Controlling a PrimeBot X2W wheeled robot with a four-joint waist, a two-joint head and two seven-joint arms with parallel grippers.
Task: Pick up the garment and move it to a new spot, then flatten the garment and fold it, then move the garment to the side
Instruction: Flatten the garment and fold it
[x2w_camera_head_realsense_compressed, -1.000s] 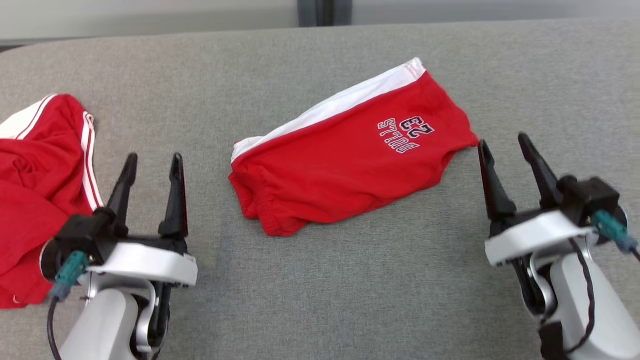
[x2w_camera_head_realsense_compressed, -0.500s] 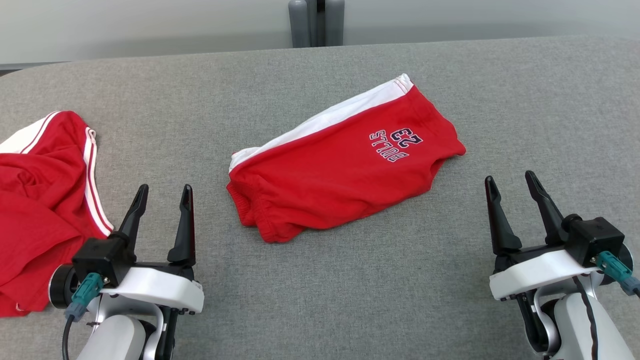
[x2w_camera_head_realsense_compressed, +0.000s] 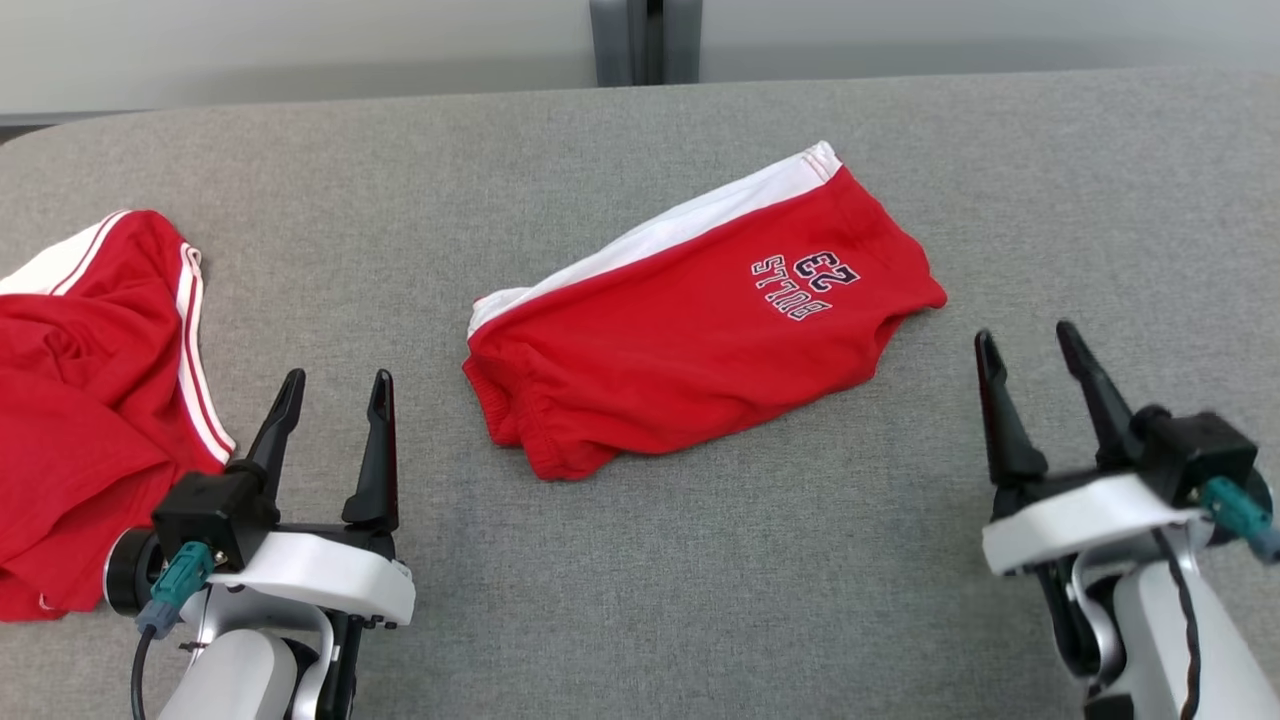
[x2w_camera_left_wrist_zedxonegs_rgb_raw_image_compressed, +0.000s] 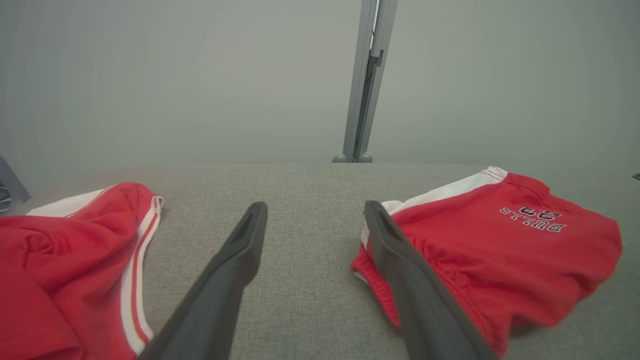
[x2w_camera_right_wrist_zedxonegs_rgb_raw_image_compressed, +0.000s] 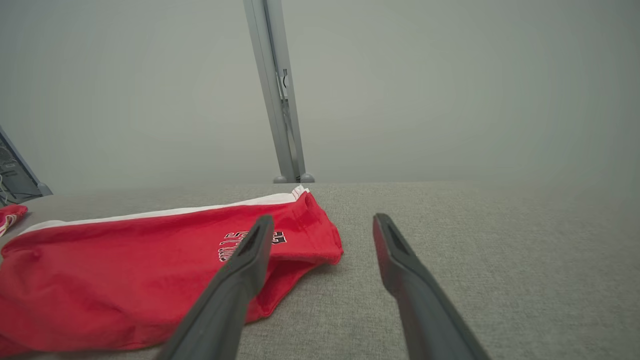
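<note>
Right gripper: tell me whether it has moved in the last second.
Yes. The right gripper has drawn back toward the robot: its fingertip was at the corner of the folded shorts; now table shows between them.

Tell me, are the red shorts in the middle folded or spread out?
Folded. The red shorts lie doubled over on the grey surface, layers stacked at the waistband.

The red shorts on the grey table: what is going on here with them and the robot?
A two-armed robot faces a grey table. The red shorts lie in the middle of it, seemingly folded in half, and nothing touches them. The left gripper and the right gripper are both open and empty, one on each side of the shorts, nearer the robot. A second red garment lies crumpled at the robot's left.
</note>
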